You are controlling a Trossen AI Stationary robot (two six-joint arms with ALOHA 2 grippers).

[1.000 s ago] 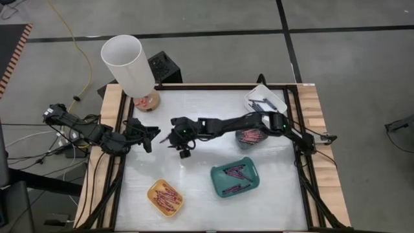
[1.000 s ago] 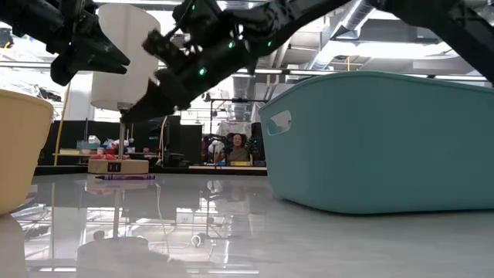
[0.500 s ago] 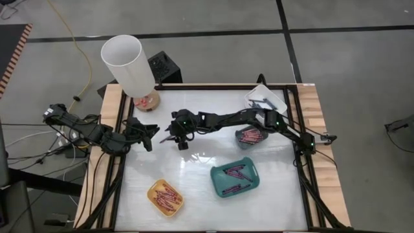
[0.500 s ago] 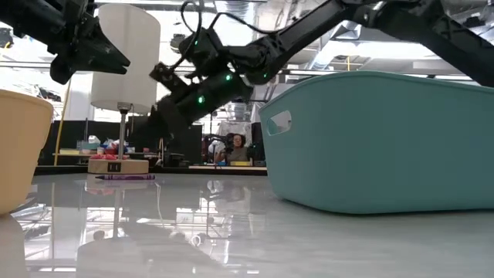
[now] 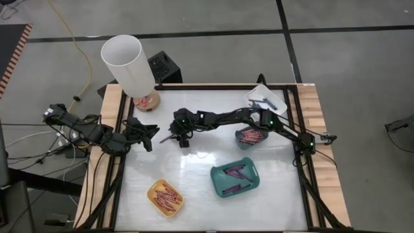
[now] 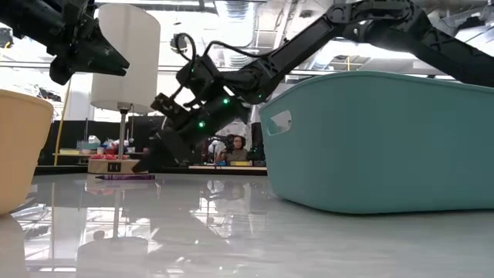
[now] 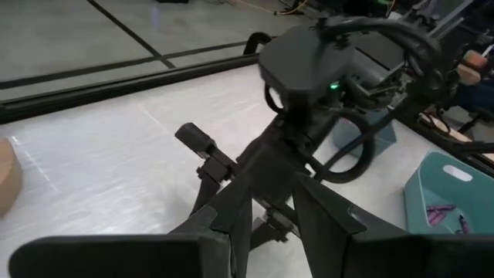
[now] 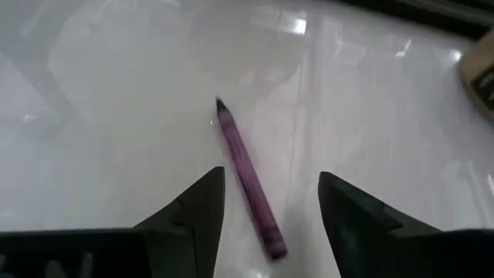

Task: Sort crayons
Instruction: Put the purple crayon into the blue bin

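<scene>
Low view: glossy white table (image 6: pixel 231 232), workshop behind.

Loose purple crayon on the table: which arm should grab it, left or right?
Right. In its wrist view the open right claw is lined up over the purple crayon, the crayon lying between its fingers. The left claw is off at the table's left edge.

White lamp (image 5: pixel 127 62) at bench (image 5: pixel 200 194) far-left corner. Yellow tray (image 5: pixel 165 197), teal tray (image 5: pixel 235 179), white tray (image 5: pixel 266 99) well apart.
</scene>
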